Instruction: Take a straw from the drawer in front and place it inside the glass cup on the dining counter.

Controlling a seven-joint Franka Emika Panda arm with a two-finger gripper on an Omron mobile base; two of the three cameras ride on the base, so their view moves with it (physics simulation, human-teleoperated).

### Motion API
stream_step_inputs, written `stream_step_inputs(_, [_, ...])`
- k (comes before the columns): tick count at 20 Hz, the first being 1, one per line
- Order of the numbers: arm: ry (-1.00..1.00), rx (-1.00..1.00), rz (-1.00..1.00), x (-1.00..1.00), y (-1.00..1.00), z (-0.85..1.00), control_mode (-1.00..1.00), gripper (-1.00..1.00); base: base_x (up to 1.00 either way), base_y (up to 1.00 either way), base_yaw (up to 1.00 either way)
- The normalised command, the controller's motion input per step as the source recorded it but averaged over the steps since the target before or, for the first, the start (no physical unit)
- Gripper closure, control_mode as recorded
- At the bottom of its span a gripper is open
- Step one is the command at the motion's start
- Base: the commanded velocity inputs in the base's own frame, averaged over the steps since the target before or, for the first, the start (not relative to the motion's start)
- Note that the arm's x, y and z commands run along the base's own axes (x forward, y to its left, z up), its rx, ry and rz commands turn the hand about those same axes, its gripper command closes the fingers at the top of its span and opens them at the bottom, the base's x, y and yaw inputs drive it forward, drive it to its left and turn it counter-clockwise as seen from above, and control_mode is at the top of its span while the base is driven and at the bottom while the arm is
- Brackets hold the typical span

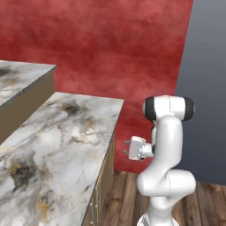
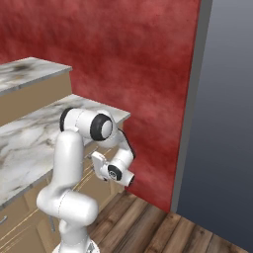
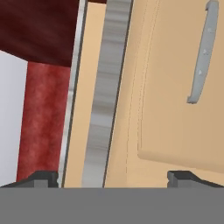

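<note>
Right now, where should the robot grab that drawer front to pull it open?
Probably by the grey handle, a slim bar standing off the tan drawer front. Come straight at the panel with the open gripper, one finger on each side of the bar.

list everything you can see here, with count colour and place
marble counter: 1, white-grey veined black and gold, lower level at left
raised marble counter: 1, same marble with tan wood side, behind and above it
cabinet front: 1, light tan, hand view, closed
handle: 1, grey, on that front
wall: 1, red, behind the counters
panel: 1, grey-blue, at right
floor: 1, dark wood planks
arm: 1, white with dark joints
gripper: 1, dark tips, open, facing the cabinet front
</note>
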Motion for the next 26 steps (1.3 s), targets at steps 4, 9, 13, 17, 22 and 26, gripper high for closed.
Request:
stream_step_inputs(4, [0.0, 0.0, 0.0, 0.16, 0.13, -0.14, -1.0, -1.0, 0.0, 0.0, 0.0])
stream_step_inputs(9, [0.0, 0.02, 0.0, 0.16, 0.08, -0.1, -1.0, -1.0, 0.0, 0.0, 0.0])
stream_step_inputs(13, [0.0, 0.01, 0.0, 0.17, 0.09, -0.09, -1.0, -1.0, 0.0, 0.0, 0.0])
stream_step_inputs(17, [0.0, 0.01, 0.0, 0.17, 0.1, -0.1, -1.0, -1.0, 0.0, 0.0, 0.0])
stream_step_inputs(22, [0.0, 0.01, 0.0, 0.16, 0.09, -0.09, -1.0, -1.0, 0.0, 0.0, 0.0])
stream_step_inputs(26, [0.0, 0.02, 0.0, 0.15, 0.06, -0.06, -1.0, -1.0, 0.0, 0.0, 0.0])
